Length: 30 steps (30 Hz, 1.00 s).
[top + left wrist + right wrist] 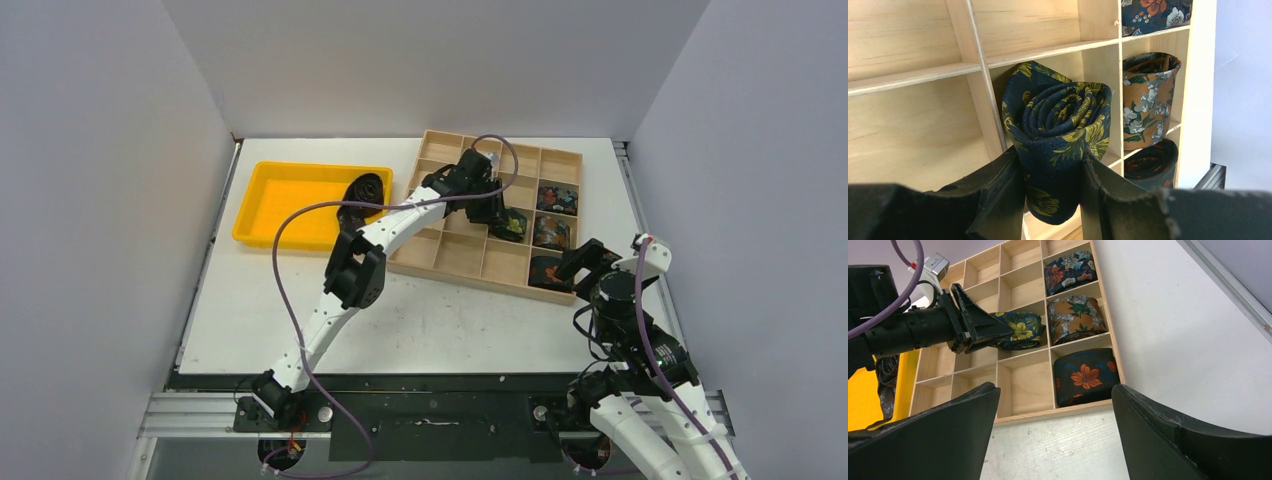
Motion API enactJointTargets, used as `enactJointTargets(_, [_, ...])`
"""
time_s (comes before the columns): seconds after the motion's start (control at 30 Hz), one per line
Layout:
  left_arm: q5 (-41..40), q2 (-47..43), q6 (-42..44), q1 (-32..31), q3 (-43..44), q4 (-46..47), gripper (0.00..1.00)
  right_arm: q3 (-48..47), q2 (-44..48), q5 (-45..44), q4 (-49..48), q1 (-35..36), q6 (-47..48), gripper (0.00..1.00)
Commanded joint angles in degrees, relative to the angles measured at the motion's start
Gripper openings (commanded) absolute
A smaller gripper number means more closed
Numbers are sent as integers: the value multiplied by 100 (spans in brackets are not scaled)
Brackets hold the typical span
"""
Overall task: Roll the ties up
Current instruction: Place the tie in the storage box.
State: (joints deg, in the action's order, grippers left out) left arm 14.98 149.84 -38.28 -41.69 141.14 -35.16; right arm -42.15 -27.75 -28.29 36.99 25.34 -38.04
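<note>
I find stowing in hand: my left gripper [1050, 167] is clamped on the rolled navy floral tie [1060, 120] at the wooden divider tray's [462, 256] cell beside the orange floral roll [1148, 97], my right gripper [1054, 390] gapes wide and empty, and next I judge it needs seating, then release.

Left arm [340, 285]: white-and-black jointed arm, stretched far forward and rightward, elbow raised.
Left gripper [1052, 186]: black two-finger jaws clamped on a rolled navy floral-print fabric tie [1060, 117].
Right arm [640, 345]: white-and-black, folded near its base.
Right gripper [1055, 432]: black fingers spread wide.
</note>
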Motion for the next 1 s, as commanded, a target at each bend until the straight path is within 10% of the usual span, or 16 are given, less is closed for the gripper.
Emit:
enactJointTargets(0.0, [-481,195,137,-51,241,-240,0,38,-29,-141,-131,92,75,85])
enactJointTargets(0.37, [-126,598,-246,-181,441,140,1,67,9,-434,-84,411,-8,85])
enactJointTargets(0.6, [-240,171,-90,-164,89,190,46,49,2,-665,5,633,-102,85])
enactJointTargets(0.97, [-634,-574,239,-134,-379,-4,72,10,57,-812,120,754,-224,85])
